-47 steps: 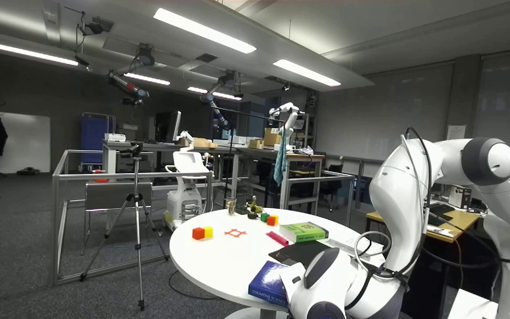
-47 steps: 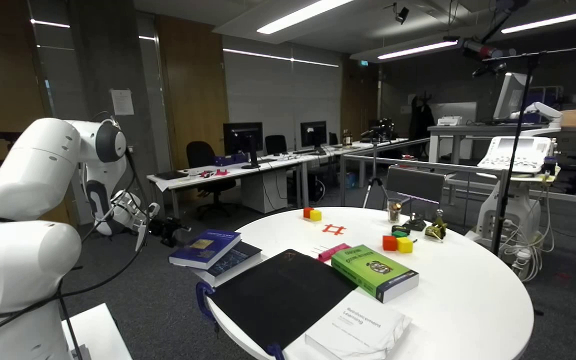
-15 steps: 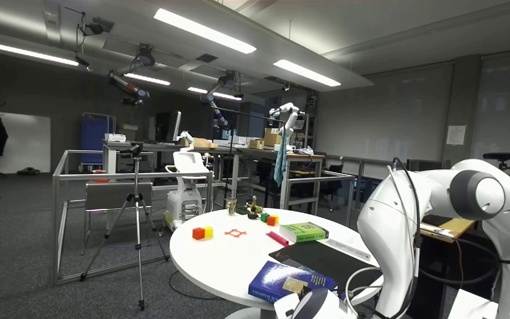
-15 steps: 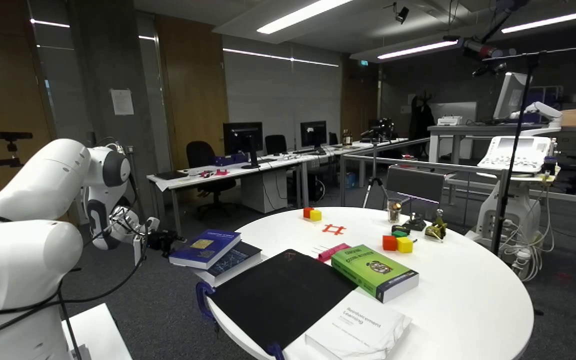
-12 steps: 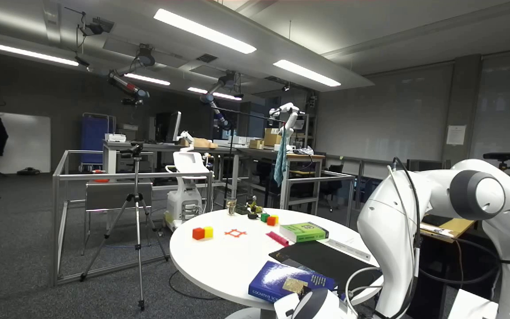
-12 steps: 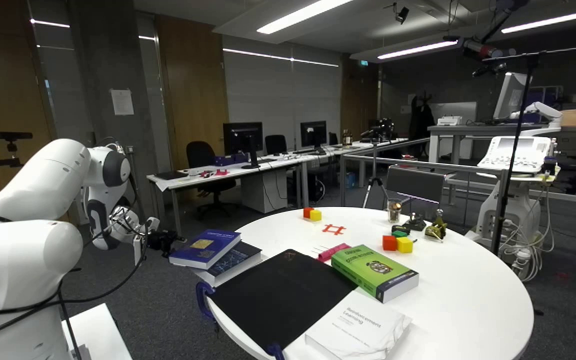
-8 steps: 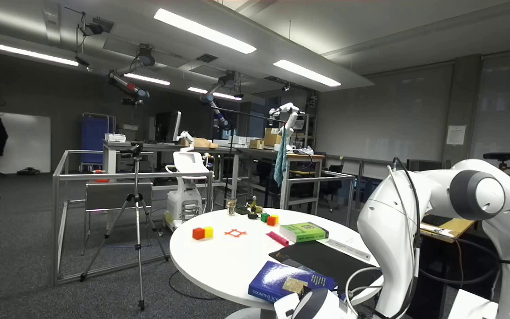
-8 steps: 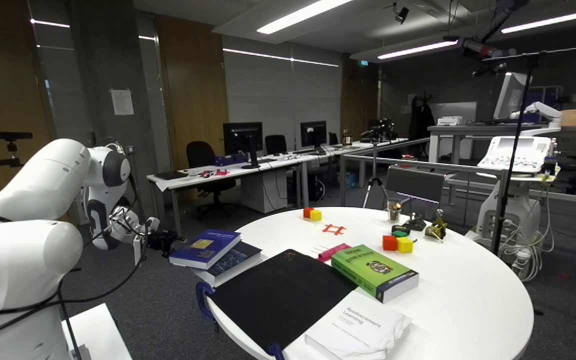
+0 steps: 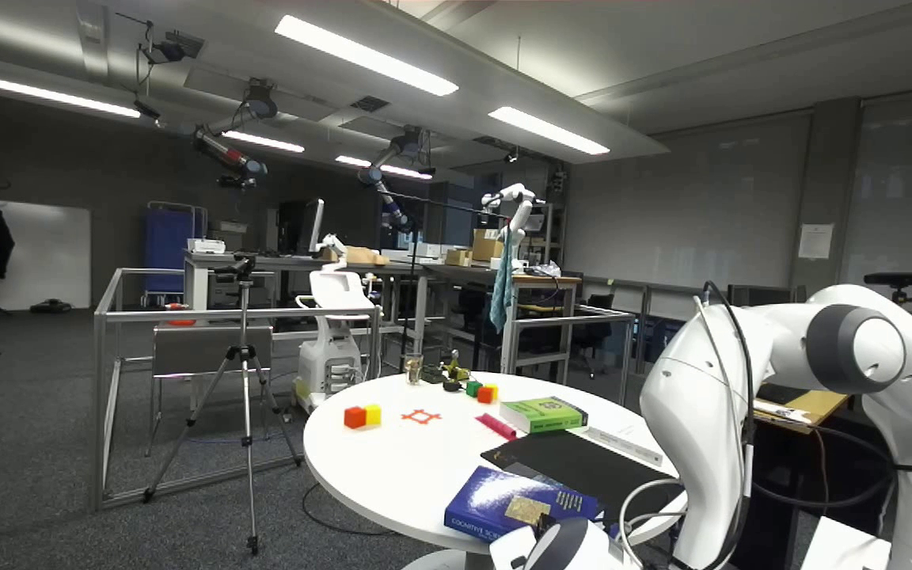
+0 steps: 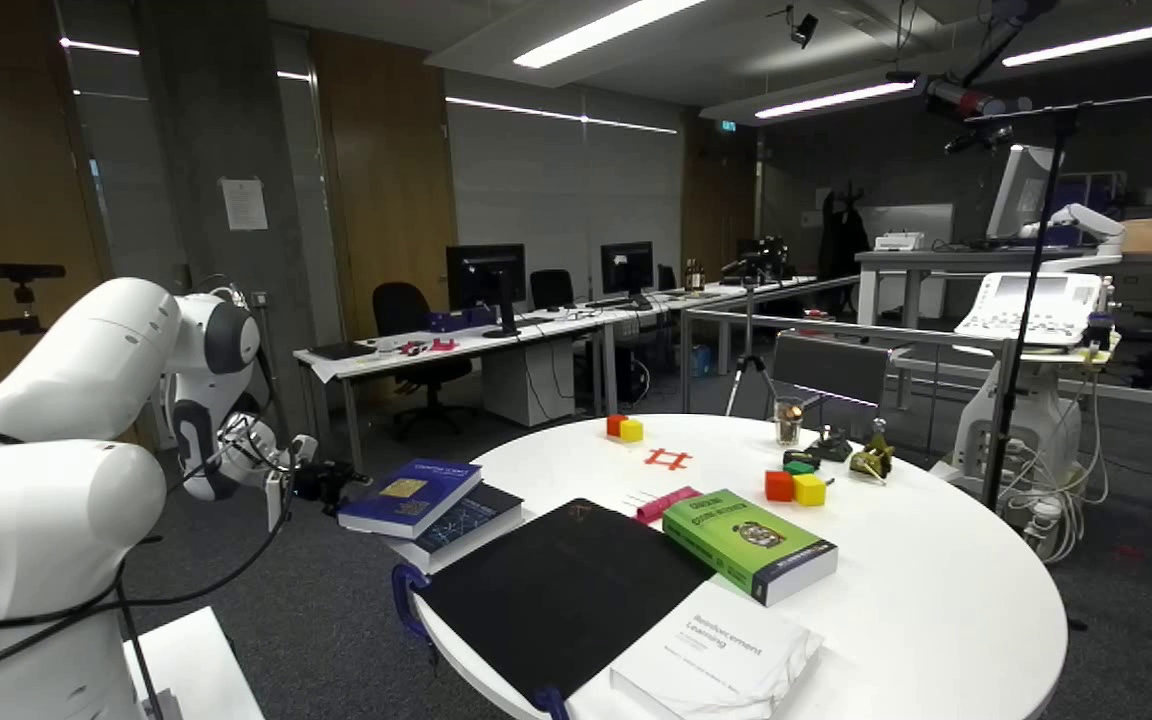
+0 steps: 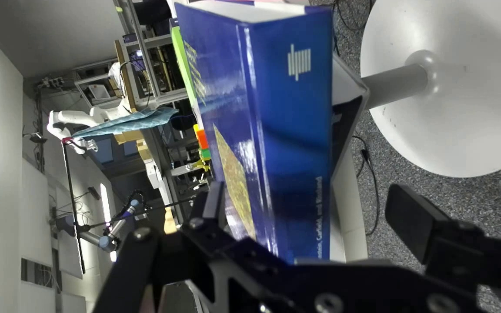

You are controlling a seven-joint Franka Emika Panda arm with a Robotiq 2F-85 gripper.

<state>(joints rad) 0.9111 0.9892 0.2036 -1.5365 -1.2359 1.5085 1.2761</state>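
Reading an exterior view as a clock face, the round counter [image 10: 946, 610] spreads its widest sweep of white top from two to five o'clock. A blue Cognitive Science book [image 10: 412, 497] lies between nine and ten, askew on a dark book [image 10: 473, 522], its spine side jutting past the rim — in the wrist view, carpeted floor [image 11: 485, 191] shows beyond it. A black mat [image 10: 566, 590] fills the seven-to-nine side, a blue screw clamp [image 10: 408, 605] biting the rim near nine.

The Panda arm [image 10: 86, 345] rises from seven o'clock of that view, arches over and drops to a wrist pointing toward three, roughly level. The gripper [image 11: 310, 206] has its jaws spread wide — in the wrist view one at eight o'clock by the blue cover, the other at four, well apart from the book, the spine between them. Whether the nearer jaw touches the cover, I cannot tell.

Just past twelve on the counter stands a glass tumbler [image 10: 788, 425], its brownish contents too small to make out.
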